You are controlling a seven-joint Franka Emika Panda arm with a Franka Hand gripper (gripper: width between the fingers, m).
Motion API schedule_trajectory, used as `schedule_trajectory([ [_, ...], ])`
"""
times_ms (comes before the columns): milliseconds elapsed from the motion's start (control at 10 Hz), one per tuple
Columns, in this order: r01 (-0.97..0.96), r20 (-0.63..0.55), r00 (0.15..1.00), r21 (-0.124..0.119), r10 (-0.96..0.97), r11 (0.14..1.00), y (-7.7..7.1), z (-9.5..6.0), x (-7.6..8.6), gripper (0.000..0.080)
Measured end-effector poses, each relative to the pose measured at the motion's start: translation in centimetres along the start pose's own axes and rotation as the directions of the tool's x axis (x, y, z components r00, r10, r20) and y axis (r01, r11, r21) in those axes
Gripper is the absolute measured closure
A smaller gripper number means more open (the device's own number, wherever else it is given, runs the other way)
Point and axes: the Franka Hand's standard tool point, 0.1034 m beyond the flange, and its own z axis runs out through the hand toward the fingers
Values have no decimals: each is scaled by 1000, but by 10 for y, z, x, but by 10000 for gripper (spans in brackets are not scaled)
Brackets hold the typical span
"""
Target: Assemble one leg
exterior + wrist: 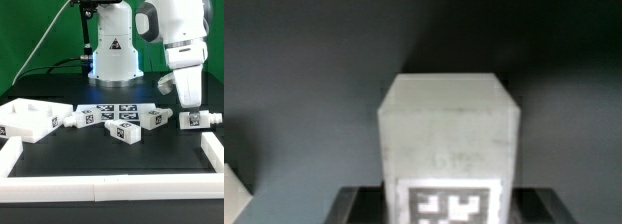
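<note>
We find the jaws closed on the rightmost leg [197,120], which lies on the dark surface [110,155]. Three further legs [125,131], the marker board [112,108] and a white tabletop [25,118] lie apart from it, toward the exterior view's left.

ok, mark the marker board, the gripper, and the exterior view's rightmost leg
marker board [110,110], exterior view, central tag
gripper [189,102], exterior view, midway between fingertips
leg [200,120], exterior view, middle of its body

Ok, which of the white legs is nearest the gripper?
The leg farthest to the exterior view's right, held in the gripper; the other three legs lie further left, by the marker board.
</note>
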Motion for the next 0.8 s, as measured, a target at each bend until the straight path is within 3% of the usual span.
schedule_trajectory([
  [100,0,1,1000,1,0,1000,0,0,0,520],
  [200,-6,7,1000,6,6,1000,0,-1,-1,335],
  [300,-30,39,999,18,29,999,7,-14,-1,216],
  [400,-65,58,996,6,64,998,18,-33,0,216],
  [500,-98,89,991,9,97,995,27,-48,-8,164],
  [700,-184,142,974,20,179,983,52,-75,-35,154],
  [800,-217,142,966,4,214,976,62,-82,-51,151],
])
